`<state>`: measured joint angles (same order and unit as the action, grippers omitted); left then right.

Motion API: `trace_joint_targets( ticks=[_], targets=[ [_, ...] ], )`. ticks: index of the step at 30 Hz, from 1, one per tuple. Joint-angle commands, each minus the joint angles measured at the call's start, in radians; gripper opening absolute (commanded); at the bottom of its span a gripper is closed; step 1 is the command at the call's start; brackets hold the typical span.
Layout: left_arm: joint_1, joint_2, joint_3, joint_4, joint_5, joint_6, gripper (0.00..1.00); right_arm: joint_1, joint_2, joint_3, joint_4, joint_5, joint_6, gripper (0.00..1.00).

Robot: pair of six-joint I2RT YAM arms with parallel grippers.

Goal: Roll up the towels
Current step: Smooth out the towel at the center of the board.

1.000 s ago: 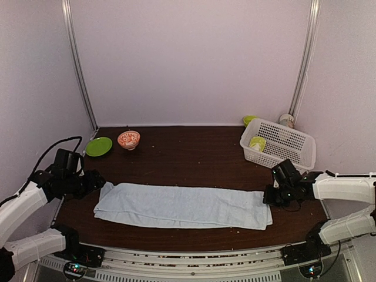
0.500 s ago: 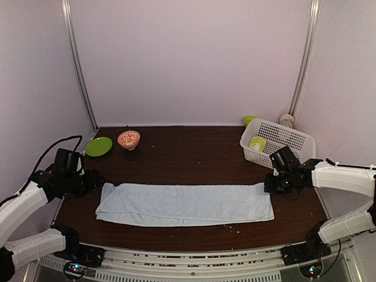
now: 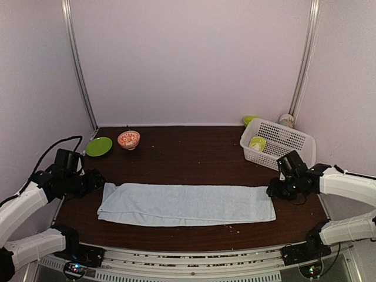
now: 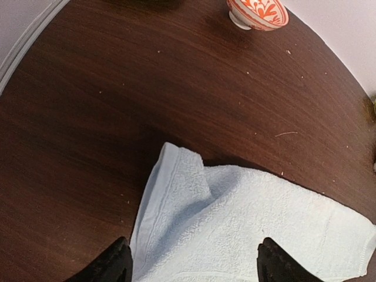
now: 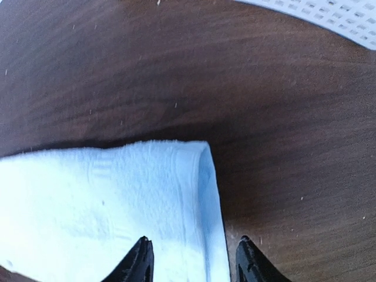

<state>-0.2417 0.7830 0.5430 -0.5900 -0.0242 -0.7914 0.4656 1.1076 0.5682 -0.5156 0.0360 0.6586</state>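
A pale blue towel [image 3: 185, 204] lies flat as a long strip across the front of the dark table. My left gripper [image 3: 97, 179] hovers over its left end, which has a small fold [image 4: 188, 176]. In the left wrist view the gripper [image 4: 195, 261] is open, with the cloth [image 4: 247, 229] lying under the wide gap. My right gripper [image 3: 275, 191] is at the towel's right end. In the right wrist view it [image 5: 193, 247] is open, and the folded right edge of the towel [image 5: 117, 194] lies loose between the fingers.
A white slotted basket [image 3: 288, 147] stands at the back right with a small lime-green and cream thing [image 3: 257, 143] inside. At the back left are a green plate [image 3: 98, 146] and an orange-patterned bowl [image 3: 128, 139]. A white cup [image 3: 286, 120] stands behind the basket.
The right gripper pulled the towel's right end back and to the right, straightening the strip. It then opened and let go. The left arm has stayed put.
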Motion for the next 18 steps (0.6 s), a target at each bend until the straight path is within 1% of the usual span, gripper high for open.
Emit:
trace_joint_targets(
  ticks=[1,3,5,9,15,18],
  targets=[
    [0.006,-0.008,-0.016,0.061,0.016,0.007,0.74,0.049,-0.075,-0.082,-0.084,-0.100,0.073,0.40],
    [0.006,-0.007,-0.017,0.064,0.023,0.007,0.74,0.061,-0.096,-0.112,-0.087,-0.129,0.092,0.33],
    [0.006,-0.004,-0.015,0.065,0.027,0.007,0.74,0.071,-0.110,-0.128,-0.087,-0.147,0.107,0.29],
    [0.007,-0.006,-0.018,0.067,0.034,0.006,0.74,0.077,-0.111,-0.138,-0.078,-0.157,0.114,0.28],
    [0.006,-0.021,-0.028,0.071,0.041,0.001,0.74,0.091,-0.048,-0.133,-0.064,-0.182,0.121,0.28],
    [0.006,-0.026,-0.030,0.071,0.040,-0.001,0.74,0.104,-0.025,-0.135,-0.062,-0.202,0.131,0.24]
  ],
)
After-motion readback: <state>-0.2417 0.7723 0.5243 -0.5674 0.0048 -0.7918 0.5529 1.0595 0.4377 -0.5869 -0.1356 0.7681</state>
